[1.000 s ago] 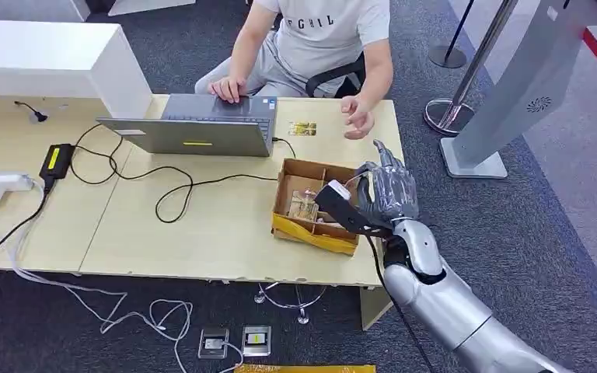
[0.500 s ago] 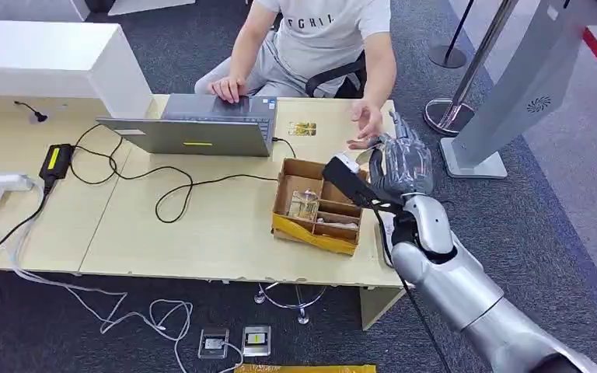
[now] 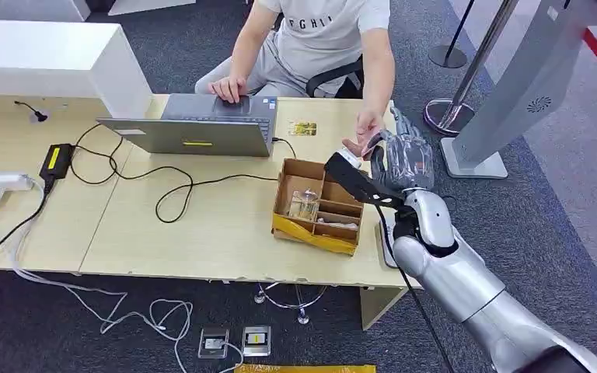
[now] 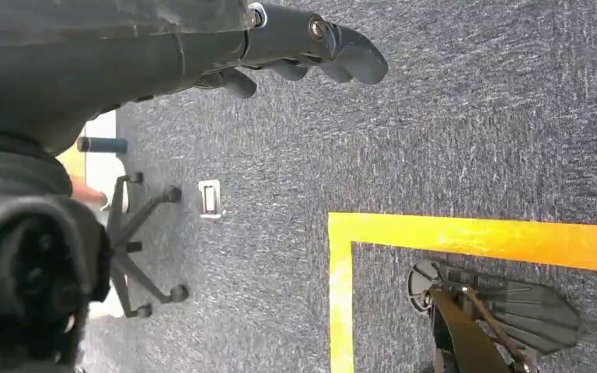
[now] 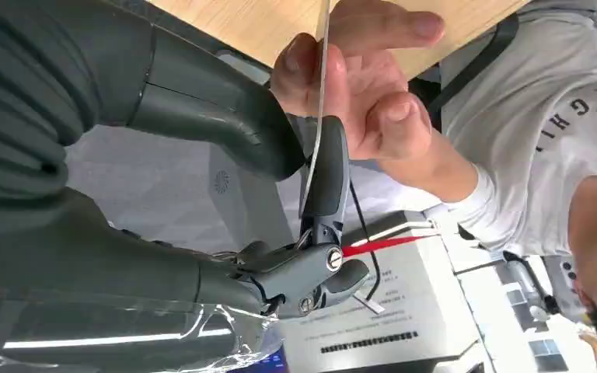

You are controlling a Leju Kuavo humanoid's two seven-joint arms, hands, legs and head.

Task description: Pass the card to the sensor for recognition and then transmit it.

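My right hand [image 3: 406, 159] is raised past the table's far right corner, level with the seated person's outstretched hand [image 3: 365, 134]. In the right wrist view the thin card [image 5: 318, 116] stands edge-on, pinched between my thick thumb [image 5: 210, 109] and a dark finger [image 5: 326, 183]. The person's fingers [image 5: 357, 85] close on the same card from the other side. My left hand [image 4: 303, 35] hangs over the carpet with its fingers stretched out and nothing in them.
A cardboard box [image 3: 316, 203] with dividers sits on the table to the left of my right hand. Behind it lie a second card [image 3: 302, 128] and a grey laptop [image 3: 202, 128] trailing cables. A white flat device [image 3: 387, 233] lies at the table's right edge. A grey kiosk [image 3: 513, 85] stands on the right.
My right hand lifted from over the cardboard box and moved away toward the person. The person's hand came down onto the card.
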